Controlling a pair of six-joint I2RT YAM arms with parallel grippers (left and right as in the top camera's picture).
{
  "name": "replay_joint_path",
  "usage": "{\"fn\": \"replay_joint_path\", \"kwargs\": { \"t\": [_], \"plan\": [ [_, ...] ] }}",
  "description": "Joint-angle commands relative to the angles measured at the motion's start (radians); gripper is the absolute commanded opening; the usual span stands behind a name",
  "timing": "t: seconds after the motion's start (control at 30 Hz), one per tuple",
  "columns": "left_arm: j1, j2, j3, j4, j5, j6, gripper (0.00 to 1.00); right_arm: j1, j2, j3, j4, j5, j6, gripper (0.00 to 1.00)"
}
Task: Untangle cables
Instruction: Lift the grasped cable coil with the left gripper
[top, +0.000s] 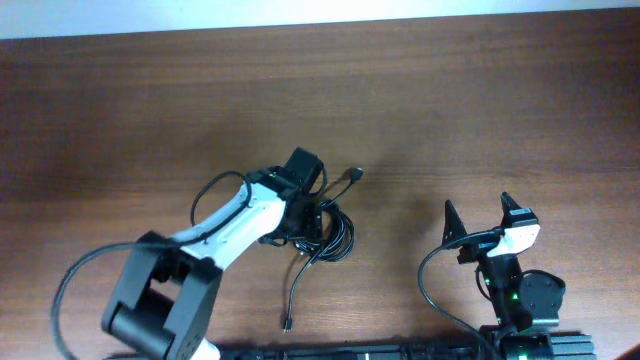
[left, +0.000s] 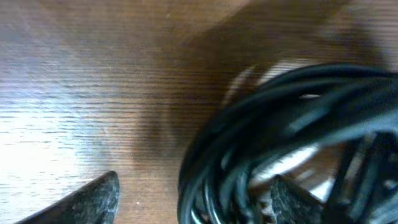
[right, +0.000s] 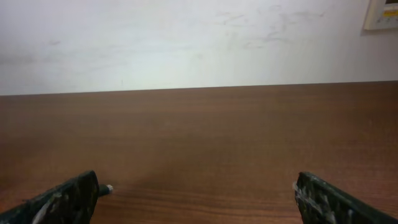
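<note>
Mostly, the cables (top: 335, 238) lie as one knotted coil just left of centre in the overhead view. The left arm's (top: 240, 218) black wrist covers part of the coil, so how the strands cross there cannot be made out. One loose end runs to a small plug at the coil's upper right, and another trails down to a plug near the bottom edge.

In the left wrist view the coil (left: 280, 124) is blurred and cut off at the right and bottom edges. The left jaws stand apart, one in the lower left clear of the coil, the other among the strands, with nothing clamped.

The left arm reaches diagonally from the lower left, its wrist tipped down over the coil. The right arm (top: 515, 290) sits folded at the lower right, well apart from the cables. The right jaws are spread wide over bare tabletop (top: 120, 120).
</note>
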Motion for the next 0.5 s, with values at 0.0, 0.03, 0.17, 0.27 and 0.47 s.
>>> {"fn": "replay_joint_path", "kwargs": {
  "t": [0.0, 0.03, 0.17, 0.27, 0.47],
  "plan": [
    [-0.018, 0.056, 0.002, 0.002, 0.006, -0.021, 0.51, 0.005, -0.005, -0.007, -0.003, -0.009, 0.000, 0.99],
    [-0.025, 0.064, 0.002, 0.004, 0.006, -0.022, 0.43, 0.005, -0.005, -0.007, -0.003, -0.009, 0.000, 0.99],
    [-0.034, 0.070, 0.002, 0.032, 0.006, -0.021, 0.21, 0.005, -0.005, -0.007, -0.003, -0.009, 0.000, 0.99],
    [-0.034, 0.070, 0.003, 0.036, -0.003, -0.019, 0.00, 0.005, -0.005, -0.007, -0.003, -0.009, 0.000, 0.99],
    [-0.027, 0.066, 0.038, 0.031, -0.013, 0.074, 0.00, 0.005, -0.005, -0.007, -0.003, -0.009, 0.000, 0.99]
  ]
}}
